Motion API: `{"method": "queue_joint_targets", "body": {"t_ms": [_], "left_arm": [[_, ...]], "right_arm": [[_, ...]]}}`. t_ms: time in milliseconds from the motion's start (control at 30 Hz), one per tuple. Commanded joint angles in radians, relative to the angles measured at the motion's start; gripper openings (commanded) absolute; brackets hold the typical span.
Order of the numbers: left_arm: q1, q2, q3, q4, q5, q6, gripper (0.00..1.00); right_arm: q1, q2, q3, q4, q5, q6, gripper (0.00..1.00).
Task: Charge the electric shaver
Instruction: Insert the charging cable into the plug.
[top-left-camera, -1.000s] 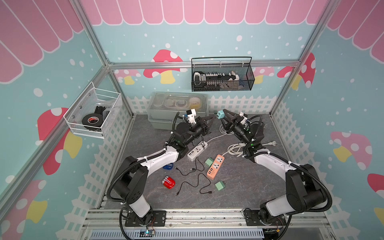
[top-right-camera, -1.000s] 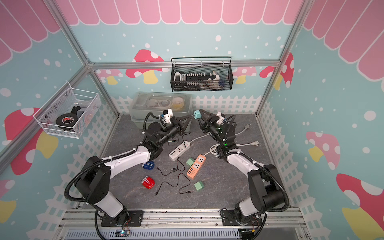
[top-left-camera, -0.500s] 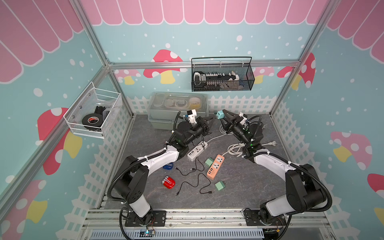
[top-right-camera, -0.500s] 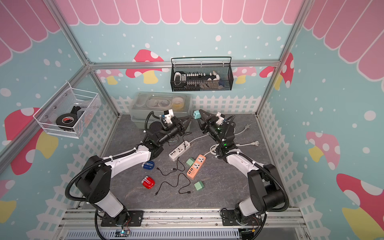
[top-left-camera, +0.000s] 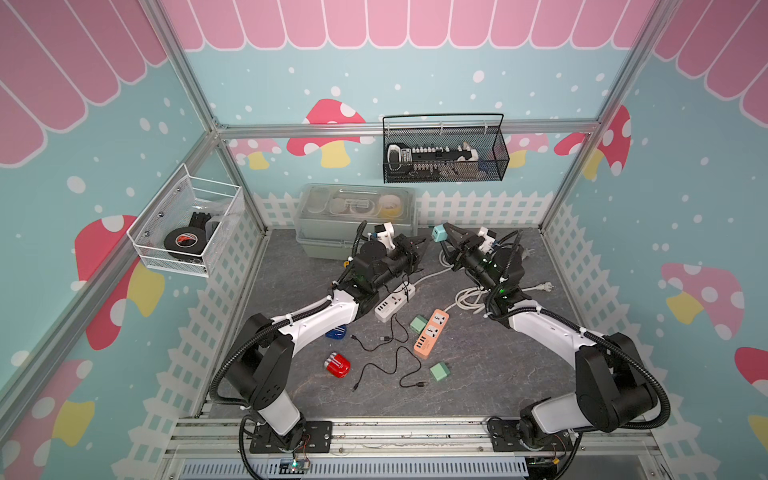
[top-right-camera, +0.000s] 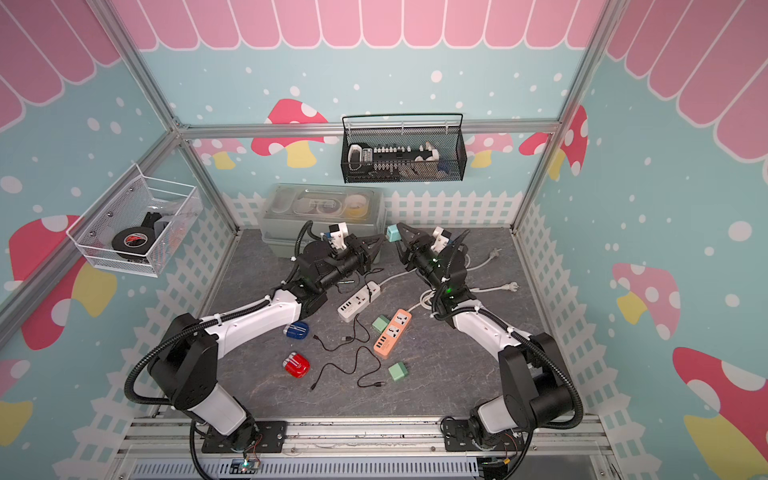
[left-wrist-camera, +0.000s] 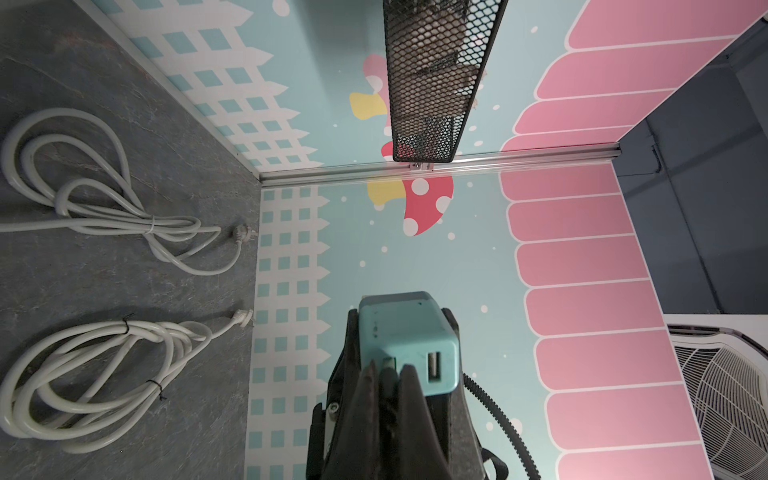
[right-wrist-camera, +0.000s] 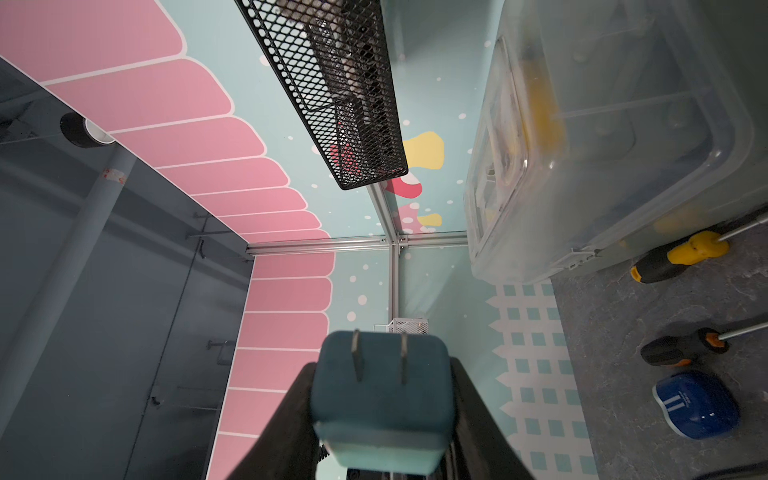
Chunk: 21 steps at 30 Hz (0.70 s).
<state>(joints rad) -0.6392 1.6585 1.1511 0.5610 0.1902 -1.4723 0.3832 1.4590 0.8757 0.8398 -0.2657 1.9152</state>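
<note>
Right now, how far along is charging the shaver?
Done: right gripper holds the teal adapter aloft. In hand: left gripper, shut on a black cable plug, holds it against the adapter; seating unclear. Left: adapter into a power strip; no cable visibly reaches the red shaver or blue shaver.

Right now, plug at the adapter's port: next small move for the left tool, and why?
Probably ease the left tool straight forward to seat the cable plug it pinches. Its tip meets the face of the teal adapter beside an empty USB port, and the right tool grips that adapter aloft. How deep the plug sits, I cannot tell.
</note>
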Motion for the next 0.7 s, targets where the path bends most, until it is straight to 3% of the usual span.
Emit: {"method": "queue_joint_targets", "body": {"t_ms": [0, 333, 667], "left_arm": [[-0.001, 0.002, 0.015, -0.075, -0.056, 0.018, 0.0], [-0.002, 0.017, 0.026, -0.079, -0.066, 0.024, 0.0], [-0.019, 0.078, 0.049, -0.019, -0.008, -0.003, 0.0]], "right_arm": [[0.032, -0.046, 0.015, 0.068, -0.017, -0.005, 0.0], [0.056, -0.065, 0.051, -0.023, -0.035, -0.015, 0.0], [0.079, -0.03, 0.093, -0.024, -0.048, 0.016, 0.0]]}}
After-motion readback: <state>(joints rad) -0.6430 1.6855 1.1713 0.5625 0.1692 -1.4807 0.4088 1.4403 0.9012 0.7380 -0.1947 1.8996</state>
